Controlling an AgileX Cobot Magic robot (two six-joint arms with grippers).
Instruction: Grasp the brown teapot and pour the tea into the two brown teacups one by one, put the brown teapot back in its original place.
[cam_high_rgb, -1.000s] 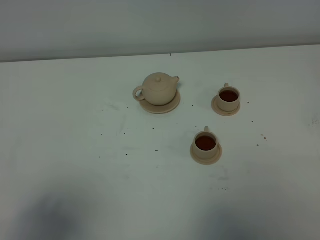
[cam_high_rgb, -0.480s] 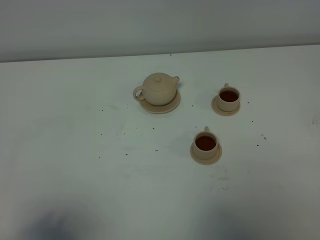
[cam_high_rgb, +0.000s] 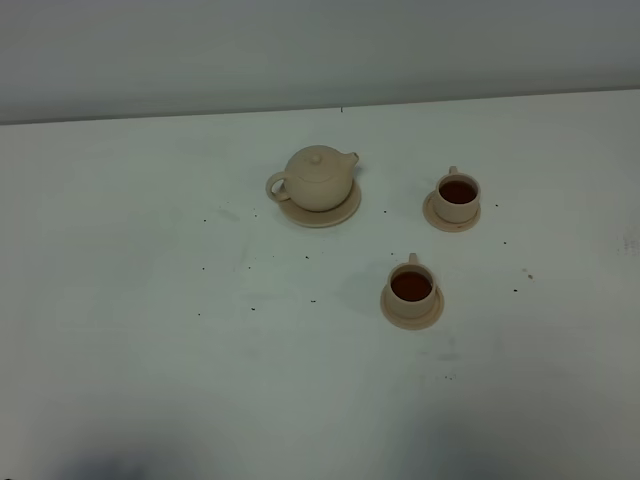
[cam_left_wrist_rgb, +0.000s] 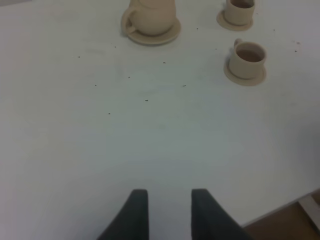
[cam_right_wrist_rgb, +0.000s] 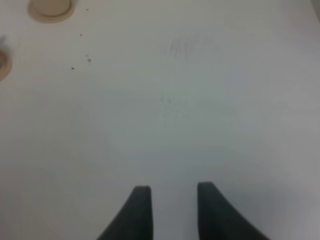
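While both grippers hang parted and empty, brown teapot (cam_high_rgb: 319, 178) sits on its wide saucer (cam_high_rgb: 343, 212), upper centre of frame
Two tea-filled cups, far teacup (cam_high_rgb: 458, 194) and near teacup (cam_high_rgb: 411, 287), stand lower right of it; left gripper (cam_left_wrist_rgb: 170, 206), right gripper (cam_right_wrist_rgb: 170, 200) over bare table (cam_high_rgb: 150, 330)

matt ceramic teapot (cam_high_rgb: 320, 178) (tan) — smooth table (cam_high_rgb: 150, 350)
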